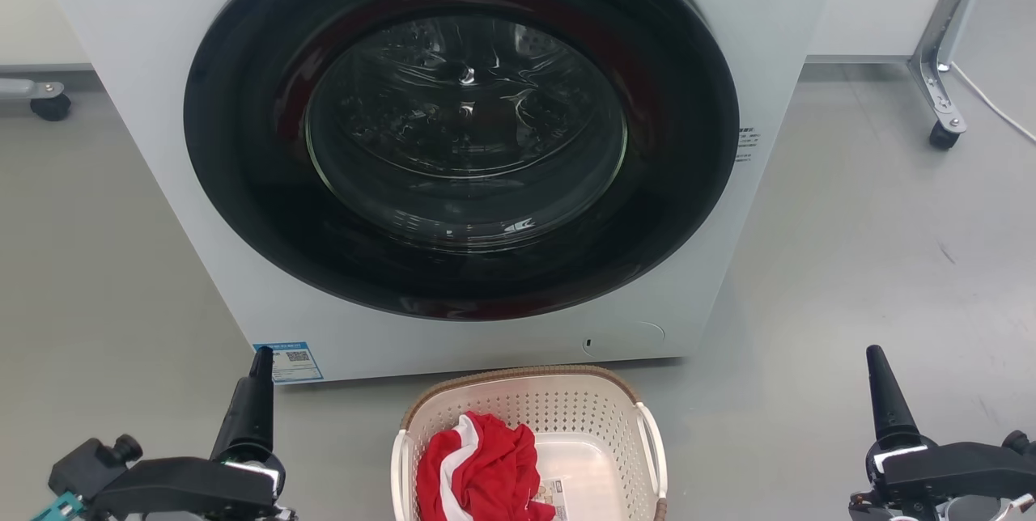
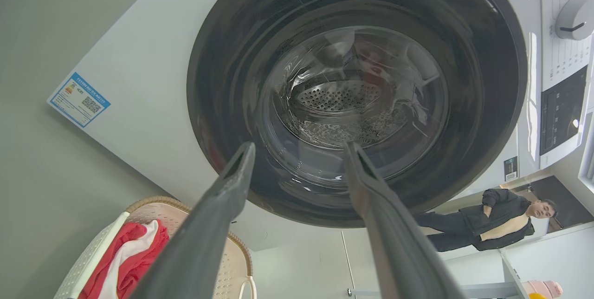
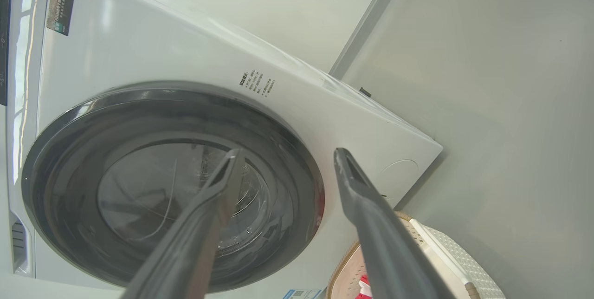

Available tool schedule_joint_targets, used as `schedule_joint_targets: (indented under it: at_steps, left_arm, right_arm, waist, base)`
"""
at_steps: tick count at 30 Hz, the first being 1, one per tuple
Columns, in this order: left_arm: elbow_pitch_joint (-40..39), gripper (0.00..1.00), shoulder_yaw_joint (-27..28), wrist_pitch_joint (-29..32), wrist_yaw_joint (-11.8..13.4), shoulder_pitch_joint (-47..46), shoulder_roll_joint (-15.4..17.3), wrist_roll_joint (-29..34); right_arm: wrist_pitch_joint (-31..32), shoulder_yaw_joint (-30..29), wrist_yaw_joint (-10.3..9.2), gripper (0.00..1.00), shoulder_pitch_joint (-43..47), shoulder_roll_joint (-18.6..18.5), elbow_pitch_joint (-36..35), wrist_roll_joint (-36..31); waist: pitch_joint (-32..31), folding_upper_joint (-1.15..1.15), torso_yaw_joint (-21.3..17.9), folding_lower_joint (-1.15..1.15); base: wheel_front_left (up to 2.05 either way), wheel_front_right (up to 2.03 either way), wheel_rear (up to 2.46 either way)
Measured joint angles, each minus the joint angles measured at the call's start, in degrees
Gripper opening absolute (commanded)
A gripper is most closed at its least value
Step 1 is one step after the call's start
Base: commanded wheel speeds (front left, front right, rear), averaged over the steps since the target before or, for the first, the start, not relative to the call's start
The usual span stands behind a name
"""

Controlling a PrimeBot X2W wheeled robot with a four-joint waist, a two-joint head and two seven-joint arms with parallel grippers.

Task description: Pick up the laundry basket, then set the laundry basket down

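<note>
Laundry basket (image 1: pixel 566 406) sits on the floor (image 1: pixel 858 262) just before the washing machine (image 1: pixel 777 36), holding a red garment (image 1: pixel 486 464). It is likely light, stiff plastic; grip its white side handles (image 1: pixel 652 440). Left tool (image 2: pixel 299 146) and right tool (image 3: pixel 287 150) gape, empty.

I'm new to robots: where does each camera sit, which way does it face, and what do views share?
Head view: on the head, facing forward and down at the washing machine and laundry basket; left hand lower left, right hand lower right.
Left wrist view: on the left wrist, looking along its open fingers at the machine's door; a person at lower right.
Right wrist view: on the right wrist, along its open fingers at that door.
Shared: all three show door and basket.
</note>
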Motion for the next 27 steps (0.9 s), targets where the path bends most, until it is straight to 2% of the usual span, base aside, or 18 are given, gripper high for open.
schedule_joint_targets:
  at_steps: [15,27]
  left_arm:
    - [-3.7,1.0,-5.0,-2.9,2.9,-0.7,2.7,16.4]
    - [-4.9,1.0,-7.9,-5.1,4.5,-0.7,3.7,25.2]
  right_arm:
    - [-2.8,5.4,-2.83,1.0,-0.2,-3.0,-2.3,-16.5]
    - [-5.1,8.5,-4.45,1.0,-0.3,-4.0,-3.3,-26.0]
  waist:
    - [-0.1,0.0,0.1,0.0]
    - [0.1,0.0,0.1,0.0]
  base:
    - [0.0,0.0,0.0]
    - [0.0,0.0,0.0]
